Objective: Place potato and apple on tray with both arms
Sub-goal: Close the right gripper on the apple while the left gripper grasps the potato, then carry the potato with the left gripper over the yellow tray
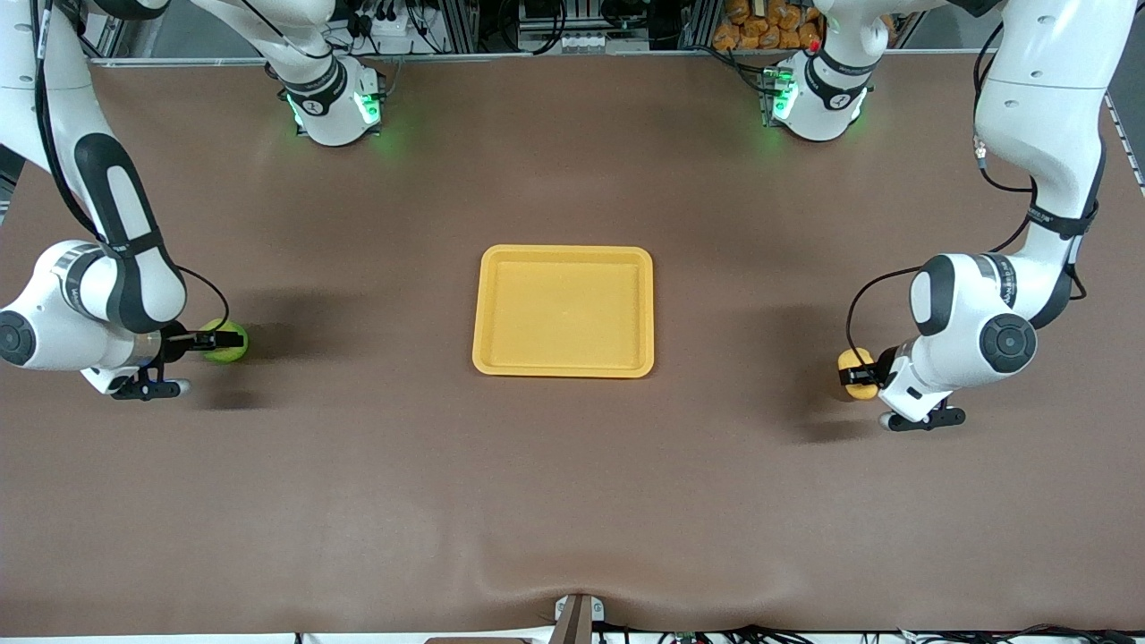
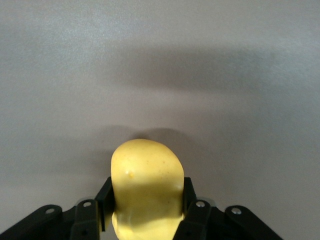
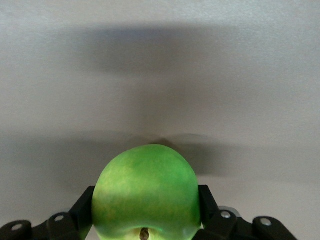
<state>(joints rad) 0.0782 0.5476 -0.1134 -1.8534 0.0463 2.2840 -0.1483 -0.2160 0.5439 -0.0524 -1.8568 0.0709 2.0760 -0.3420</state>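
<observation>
Brown worktop [image 1: 572,501], tray [image 1: 564,255] frame centre; left end effector [image 1: 860,373] grips potato [image 1: 864,391], right end effector [image 1: 213,341] grips apple [image 1: 227,352].

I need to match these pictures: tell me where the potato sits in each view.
Front view: the potato is between the left gripper fingers, at the left arm's end of the table.
Left wrist view: potato fills the bottom centre.
Right wrist view: not in it.
Shared landmark: the left gripper's black fingers.

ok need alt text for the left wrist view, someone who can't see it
A pale-yellow potato fills the lower middle of the view, clamped between the black fingers of the left pincer. Around it is only plain brown table with soft shadows.
</observation>
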